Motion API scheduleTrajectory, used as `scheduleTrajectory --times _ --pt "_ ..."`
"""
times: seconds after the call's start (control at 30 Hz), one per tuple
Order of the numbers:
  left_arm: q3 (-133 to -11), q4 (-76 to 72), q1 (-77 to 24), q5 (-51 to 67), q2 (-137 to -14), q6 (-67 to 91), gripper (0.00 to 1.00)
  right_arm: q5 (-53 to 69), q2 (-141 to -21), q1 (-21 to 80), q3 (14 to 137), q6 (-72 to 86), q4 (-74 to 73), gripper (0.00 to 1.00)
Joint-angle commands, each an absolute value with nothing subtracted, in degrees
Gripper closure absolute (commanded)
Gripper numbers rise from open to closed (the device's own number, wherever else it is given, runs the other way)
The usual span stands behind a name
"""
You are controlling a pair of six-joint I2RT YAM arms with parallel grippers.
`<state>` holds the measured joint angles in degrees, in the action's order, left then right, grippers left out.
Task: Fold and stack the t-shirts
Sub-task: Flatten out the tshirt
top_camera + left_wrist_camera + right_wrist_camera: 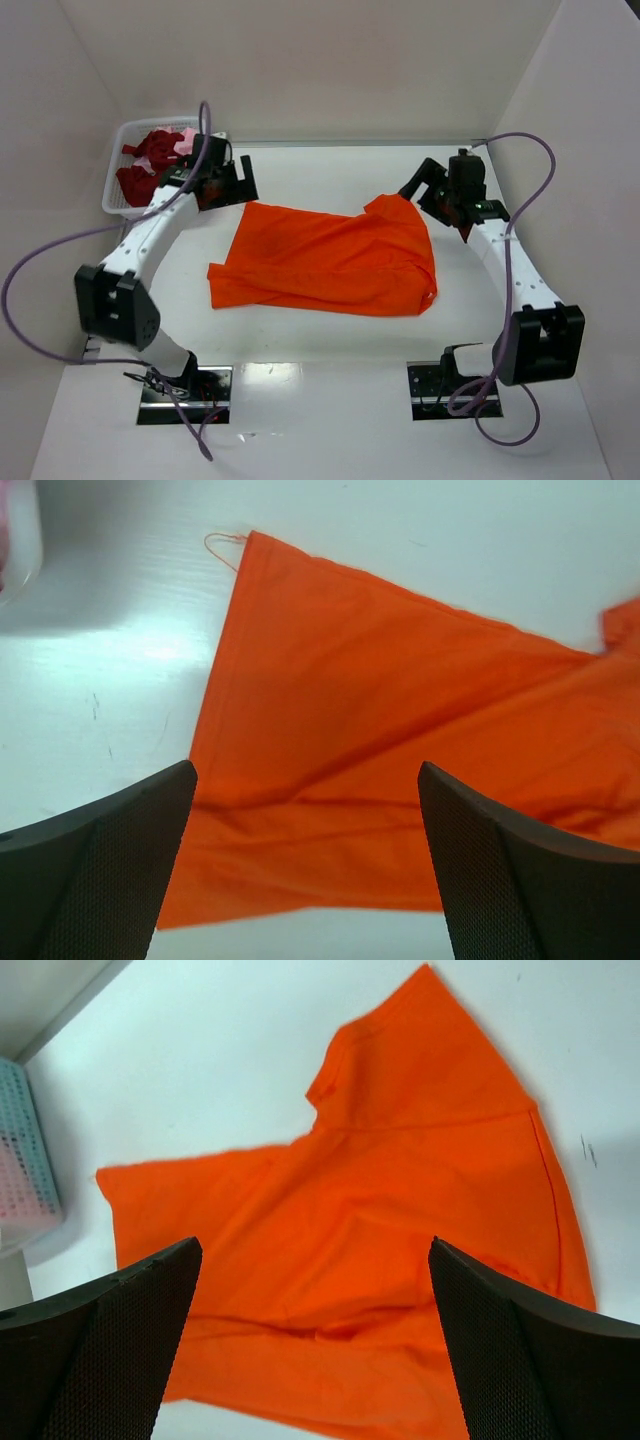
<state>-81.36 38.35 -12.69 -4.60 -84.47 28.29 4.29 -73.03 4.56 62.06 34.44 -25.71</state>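
Orange t-shirt (pixel 330 258) lies part-folded mid-table (pixel 300 410). Left tool (pixel 228 185), right tool (pixel 442 203) both wide open, holding nothing, above far edge. Cloth soft, light, floppy: best pinched at hem corners

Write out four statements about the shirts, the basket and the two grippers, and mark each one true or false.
1. The orange t-shirt lies spread on the table, outside the white basket. True.
2. The left gripper is clamped on the orange t-shirt. False: its jaws stand open and grip nothing.
3. Dark red shirts lie in the white basket at the far left corner. True.
4. The right gripper is shut. False: its jaws stand wide open, near the shirt's far right end.
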Motion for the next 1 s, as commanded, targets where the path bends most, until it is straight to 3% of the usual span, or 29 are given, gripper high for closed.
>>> scheduleTrajectory --times 0.0,0.33,0.8,0.97 --pt "-87.6 33.0 -12.8 -7.5 -92.8 25.1 0.01 2.2 -77.6 4.2 67.0 35.1 -17.9 0.0" --pt "-96.6 28.0 -9.0 -3.1 -111.8 23.8 0.01 -1.1 -88.6 4.2 72.2 32.3 -19.1 0.0" --pt "-102.0 26.5 -5.8 6.3 -122.5 21.0 0.04 -2.8 -93.3 3.2 70.4 31.8 -19.9 0.03" --pt "-102.6 27.0 -5.3 7.6 -125.3 21.0 0.1 -2.8 -94.3 3.2 70.4 31.8 -19.9 0.03"
